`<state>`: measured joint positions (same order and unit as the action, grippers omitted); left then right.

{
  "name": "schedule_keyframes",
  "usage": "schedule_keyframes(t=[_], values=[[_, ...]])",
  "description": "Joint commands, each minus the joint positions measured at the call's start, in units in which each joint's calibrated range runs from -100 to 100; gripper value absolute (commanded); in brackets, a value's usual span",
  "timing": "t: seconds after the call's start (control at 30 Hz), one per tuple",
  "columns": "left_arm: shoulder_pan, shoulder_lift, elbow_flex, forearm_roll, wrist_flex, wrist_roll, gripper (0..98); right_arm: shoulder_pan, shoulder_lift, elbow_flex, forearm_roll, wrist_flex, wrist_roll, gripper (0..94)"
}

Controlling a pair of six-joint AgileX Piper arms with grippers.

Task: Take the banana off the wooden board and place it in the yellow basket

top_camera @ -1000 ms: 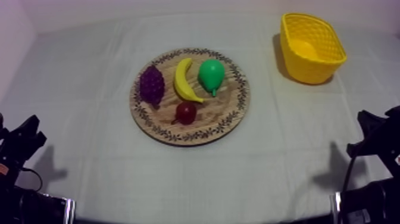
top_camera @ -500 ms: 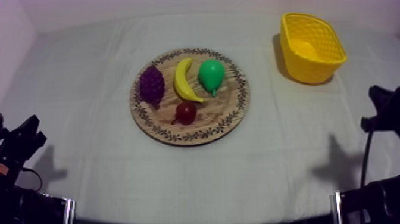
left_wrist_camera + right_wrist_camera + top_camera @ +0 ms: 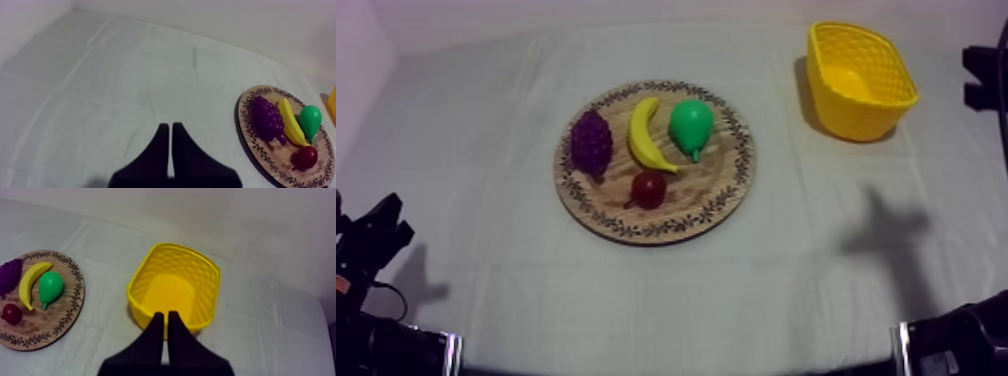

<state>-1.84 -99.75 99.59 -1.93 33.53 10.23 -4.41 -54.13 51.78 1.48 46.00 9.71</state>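
Observation:
The yellow banana (image 3: 646, 136) lies on the round wooden board (image 3: 726, 195) between the purple grapes (image 3: 591, 143) and the green pear (image 3: 691, 125), with a small red fruit (image 3: 649, 187) in front of it. The yellow basket (image 3: 859, 78) stands empty at the back right. My right gripper (image 3: 166, 319) is shut on nothing, raised to the right of the basket (image 3: 175, 285), and shows at the right edge of the top view (image 3: 986, 75). My left gripper (image 3: 167, 131) rests shut over bare cloth, left of the board (image 3: 250, 135) and the banana (image 3: 291, 127).
The board (image 3: 70, 313) with the banana (image 3: 30, 283) lies to the left of the basket in the right wrist view. My left arm (image 3: 371, 240) sits low at the table's front left corner. The right arm's shadow (image 3: 886, 235) falls on the cloth.
My right arm has risen from its rest place at the front right and moved back along the right edge, level with the basket. Its shadow shifted too. The left arm and fruit stayed still.

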Motion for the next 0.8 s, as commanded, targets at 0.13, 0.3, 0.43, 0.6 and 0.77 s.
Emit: schedule_keyframes(t=[0.13, 0.3, 0.43, 0.6, 0.77], values=[[0.0, 0.0, 0.0, 0.00, 0.0, 0.0, 0.0, -2.6, 6.6, -9.1, 1.0, 3.8, -0.9, 0.6], [0.0, 0.0, 0.0, 0.00, 0.0, 0.0, 0.0, -4.5, 10.3, -13.8, 1.9, 5.6, -1.8, 0.6], [0.0, 0.0, 0.0, 0.00, 0.0, 0.0, 0.0, -6.5, 12.5, -15.8, 3.6, 6.1, -3.3, 0.6], [0.0, 0.0, 0.0, 0.00, 0.0, 0.0, 0.0, -10.5, 15.7, -19.7, 5.9, 7.4, -6.1, 0.6], [0.0, 0.0, 0.0, 0.00, 0.0, 0.0, 0.0, -16.0, 20.1, -25.4, 8.5, 10.2, -9.4, 0.6]])
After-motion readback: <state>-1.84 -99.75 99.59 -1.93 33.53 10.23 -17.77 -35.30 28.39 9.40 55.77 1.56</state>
